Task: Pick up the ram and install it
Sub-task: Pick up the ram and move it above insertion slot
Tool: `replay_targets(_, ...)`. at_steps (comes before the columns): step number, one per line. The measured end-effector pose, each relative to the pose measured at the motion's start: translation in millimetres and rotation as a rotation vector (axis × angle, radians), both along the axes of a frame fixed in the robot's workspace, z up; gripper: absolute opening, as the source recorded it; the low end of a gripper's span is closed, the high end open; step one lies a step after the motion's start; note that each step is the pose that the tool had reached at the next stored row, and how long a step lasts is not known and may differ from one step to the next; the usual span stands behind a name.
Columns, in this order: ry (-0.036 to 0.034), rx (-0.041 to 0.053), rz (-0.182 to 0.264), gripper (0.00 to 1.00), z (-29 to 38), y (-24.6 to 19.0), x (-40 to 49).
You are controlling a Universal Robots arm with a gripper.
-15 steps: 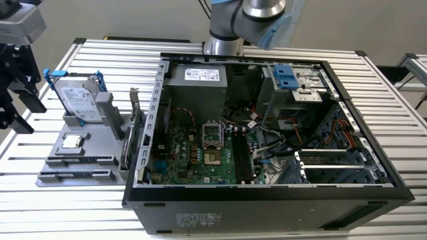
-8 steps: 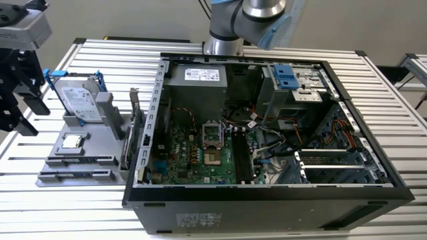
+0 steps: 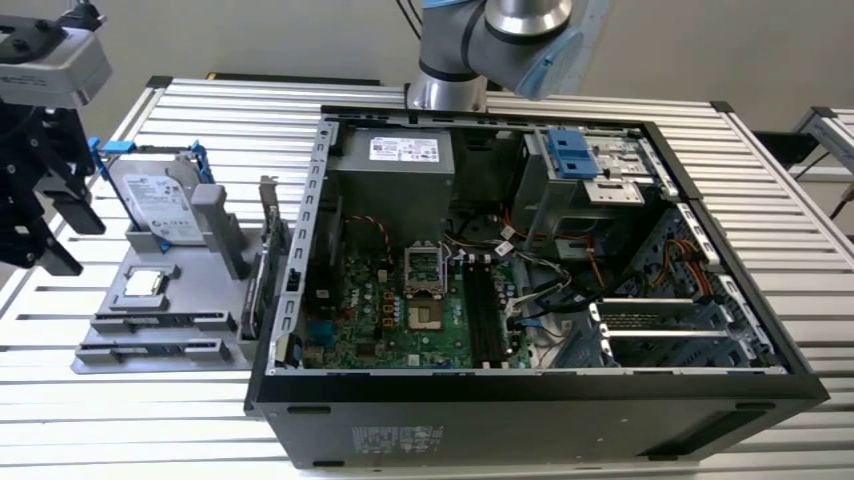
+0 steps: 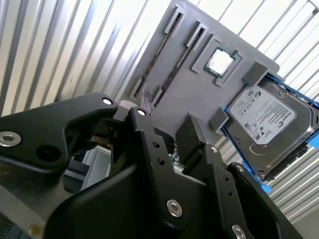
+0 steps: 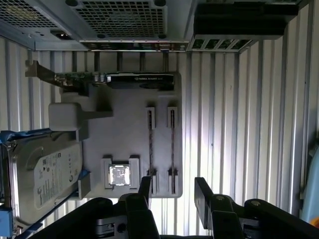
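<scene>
The ram [image 5: 150, 149] stands edge-on in a slot of the gray tray [image 5: 124, 139]; we note a second thin stick in the slot just beside it. The hard drive [image 5: 47, 174] nearby carries a white printed label. The gripper [image 5: 173, 183] hangs over the slot ends, jaws spread wide, grasping nothing. In the exterior view, the tray sits at the exterior view's left, beside the opened computer case [image 3: 534, 390].

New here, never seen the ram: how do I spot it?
On the exterior view's left, beside the open computer case, sits a grey tray. The ram stands on edge in the slot beside the square processor chip: a thin strip, unlike the bulky hard drive.
</scene>
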State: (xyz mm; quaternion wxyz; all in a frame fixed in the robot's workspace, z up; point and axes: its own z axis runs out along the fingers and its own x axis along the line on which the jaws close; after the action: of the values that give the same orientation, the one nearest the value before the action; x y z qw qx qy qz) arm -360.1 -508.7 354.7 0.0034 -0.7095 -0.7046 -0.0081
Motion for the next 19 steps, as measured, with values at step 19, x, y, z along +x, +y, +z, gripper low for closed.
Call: replay_targets(19, 0.0, -0.0033, 0.002, 1.0, -15.2, 0.2, 0.2)
